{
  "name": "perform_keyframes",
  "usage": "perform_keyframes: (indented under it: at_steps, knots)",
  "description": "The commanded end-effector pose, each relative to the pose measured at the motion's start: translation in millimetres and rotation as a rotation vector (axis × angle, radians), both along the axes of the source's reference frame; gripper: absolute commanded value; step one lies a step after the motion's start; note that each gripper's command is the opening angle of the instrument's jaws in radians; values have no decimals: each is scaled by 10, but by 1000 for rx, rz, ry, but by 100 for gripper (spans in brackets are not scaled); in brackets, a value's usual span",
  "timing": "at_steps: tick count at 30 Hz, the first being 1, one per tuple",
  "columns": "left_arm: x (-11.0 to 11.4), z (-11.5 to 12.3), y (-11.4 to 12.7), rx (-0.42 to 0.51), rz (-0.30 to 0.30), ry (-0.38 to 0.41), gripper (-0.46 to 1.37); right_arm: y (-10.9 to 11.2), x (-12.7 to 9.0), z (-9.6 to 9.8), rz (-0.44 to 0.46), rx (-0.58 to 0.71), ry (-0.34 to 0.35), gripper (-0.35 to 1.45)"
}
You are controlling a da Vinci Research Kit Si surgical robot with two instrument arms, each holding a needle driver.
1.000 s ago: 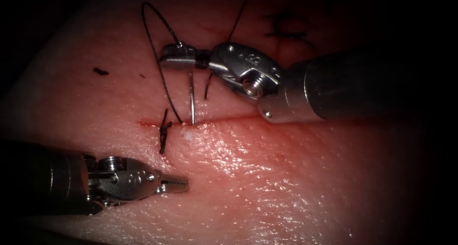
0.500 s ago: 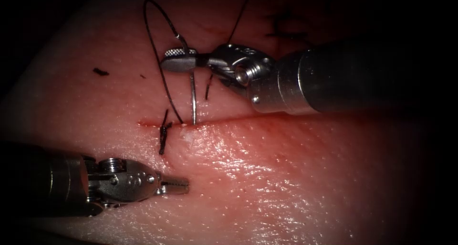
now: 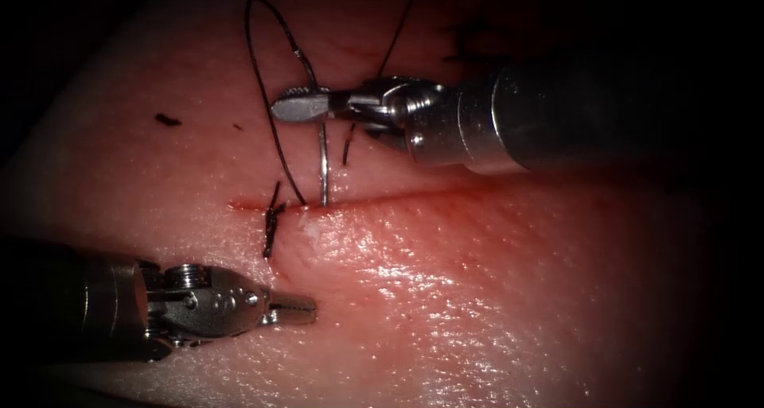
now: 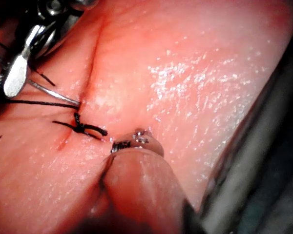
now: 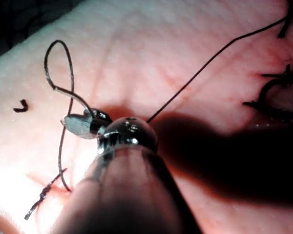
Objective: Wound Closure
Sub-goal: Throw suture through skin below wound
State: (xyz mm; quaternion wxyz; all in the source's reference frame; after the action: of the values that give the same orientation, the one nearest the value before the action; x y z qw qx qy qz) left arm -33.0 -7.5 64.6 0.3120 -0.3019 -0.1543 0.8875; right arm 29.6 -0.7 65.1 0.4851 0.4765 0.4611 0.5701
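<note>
1. Right tool (image 3: 298, 106): jaws pressed together on the needle (image 3: 322, 165) near its tail end, where the thread (image 3: 263, 98) joins it. A grip that far back leaves most of the curve free beyond the jaws, likely so the whole arc can swing with the wrist.
2. Needle hangs straight down from those jaws to the cut (image 3: 358, 200). Its point sits at the cut's line, just below the jaws; whether it has gone into the tissue (image 3: 446, 281) I cannot tell. In the left wrist view the needle (image 4: 53, 92) reaches the cut edge at the same spot as the thread.
3. Over the last second the right tool's wrist has rolled and its shaft has edged leftward, while the point stayed at the cut. That looks like setting the angle.
4. Thread rises in a loop above the right jaws, then drops to the cut beside a knotted stitch (image 3: 272, 221) left of the needle. Slack, so nothing drags on the needle.
5. Left tool (image 3: 293, 307): well below the right jaws, on the near side of the cut, jaws closed on nothing. It has kept its place, seemingly parked in reach.
6. A short cut end of thread (image 3: 167, 119) lies far left of the right jaws.
</note>
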Motion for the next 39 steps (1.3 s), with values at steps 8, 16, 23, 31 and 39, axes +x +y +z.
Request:
perform_keyframes:
  at_steps: [8, 16, 23, 31, 39]
  knots:
    - [0, 1, 0, 2, 3, -3, -35, -2, 7, -6, 33, 260, 15, -35]
    - [1, 2, 1, 4, 5, -5, -35, -13, 18, -12, 12, 362, 34, -35]
    - [2, 3, 2, 4, 6, -6, -35, -21, 27, -17, -5, 417, 88, -35]
    - [2, 5, 3, 3, 7, -6, -35, -38, 35, -30, -17, 524, 123, -35]
    - [3, 6, 2, 6, 2, -5, -35, -57, 48, -44, -54, 589, 170, -35]
